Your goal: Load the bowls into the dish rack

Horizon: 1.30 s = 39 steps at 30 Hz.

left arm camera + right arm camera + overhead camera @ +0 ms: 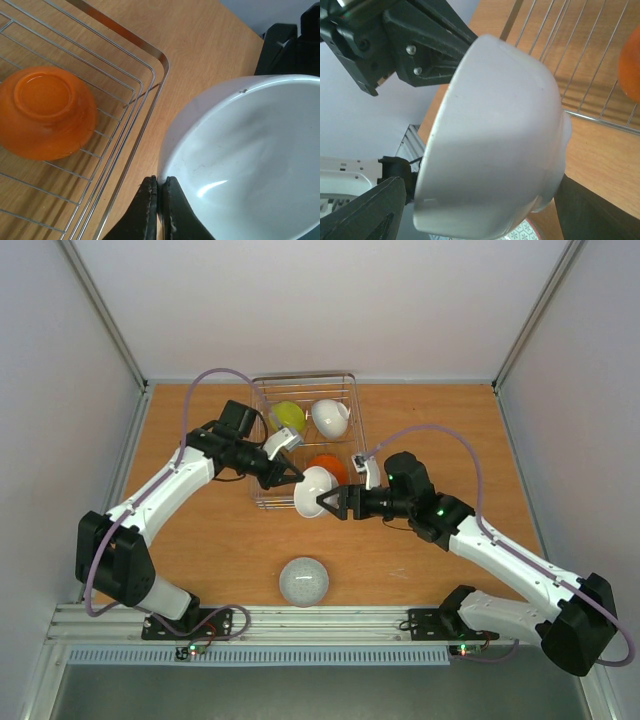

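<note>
The wooden worktop is filling the middle of the top view, and the dish rack is sitting on it at upper centre. The left arm is reaching in from the lower left and the right arm from the lower right, both meeting at the rack's lower edge. The grey-white bowl is standing upright on the worktop at lower centre, well apart from the rack. The held white bowl is hanging tilted on its side at the rack's lower rim, between the two claws. Inside the rack, the orange bowl is resting upside down near the lower right corner, while the yellow-green bowl and the second white bowl are leaning side by side in the upper part. The left claw is pinching the held bowl's rim, its jaws standing narrow with only the wall between them. The right claw is spreading wide around the same bowl, one finger at the rim and the other by the foot; whether it is pressing, I cannot tell.
</note>
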Each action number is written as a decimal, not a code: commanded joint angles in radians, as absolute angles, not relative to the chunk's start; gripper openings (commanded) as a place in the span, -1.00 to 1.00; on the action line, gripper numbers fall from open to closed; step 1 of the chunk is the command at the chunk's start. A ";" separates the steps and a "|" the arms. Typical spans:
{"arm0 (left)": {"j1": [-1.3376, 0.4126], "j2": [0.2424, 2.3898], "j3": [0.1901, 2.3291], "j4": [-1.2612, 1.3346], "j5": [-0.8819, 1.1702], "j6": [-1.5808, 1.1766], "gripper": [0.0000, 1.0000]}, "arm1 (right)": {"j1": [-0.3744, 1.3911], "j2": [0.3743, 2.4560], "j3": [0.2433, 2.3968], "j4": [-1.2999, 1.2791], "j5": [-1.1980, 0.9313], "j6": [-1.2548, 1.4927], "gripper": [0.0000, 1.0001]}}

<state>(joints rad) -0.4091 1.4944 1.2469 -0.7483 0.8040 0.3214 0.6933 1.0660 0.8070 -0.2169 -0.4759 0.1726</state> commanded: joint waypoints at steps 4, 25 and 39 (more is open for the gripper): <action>-0.406 1.472 1.252 -0.690 0.877 0.299 -0.99 | 0.715 1.074 0.822 -0.259 -0.429 0.143 0.63; -0.397 1.491 1.216 -0.649 0.909 0.271 -0.99 | 0.715 1.071 0.832 -0.281 -0.366 0.137 -0.97; -0.398 1.485 1.206 -0.587 0.720 0.194 -0.03 | 0.716 1.108 0.933 -0.436 -0.250 0.046 -0.97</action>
<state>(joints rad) -0.4004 1.4940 1.2133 -0.6483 0.7826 0.2138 0.7082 1.0920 0.8696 -0.4000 -0.2966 0.0998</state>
